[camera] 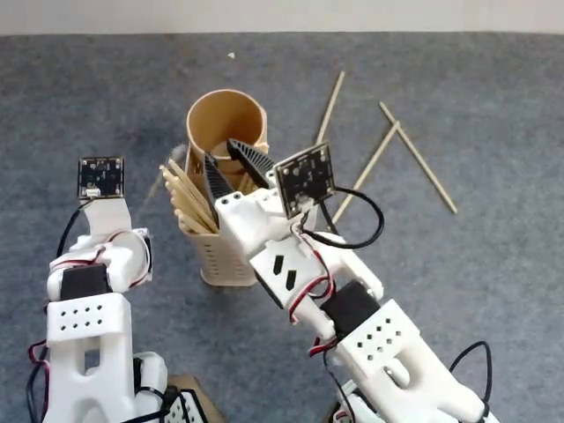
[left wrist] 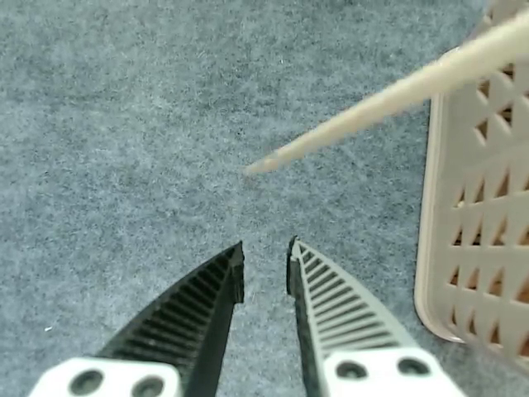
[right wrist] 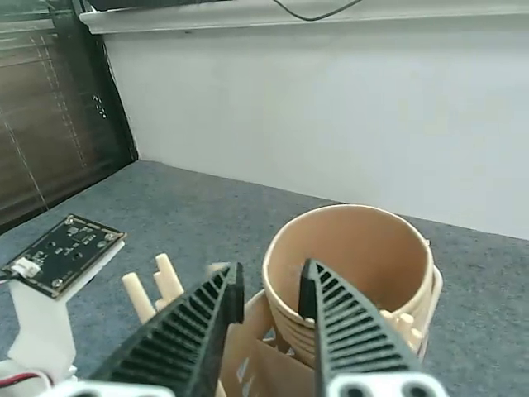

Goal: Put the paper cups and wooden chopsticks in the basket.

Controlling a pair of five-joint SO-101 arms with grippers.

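my right pincer (camera: 218, 148) hangs over the paper cups (camera: 231, 110) stacked in the basket (camera: 225, 260), tines slightly apart, gripping nothing. wooden chopsticks (camera: 189, 201) stand bundled beside the cups. three loose chopsticks (camera: 421, 160) lie on the carpet (camera: 493, 264) beyond. my left pincer (left wrist: 265, 244) sits low beside the basket, tines narrowly apart, empty.
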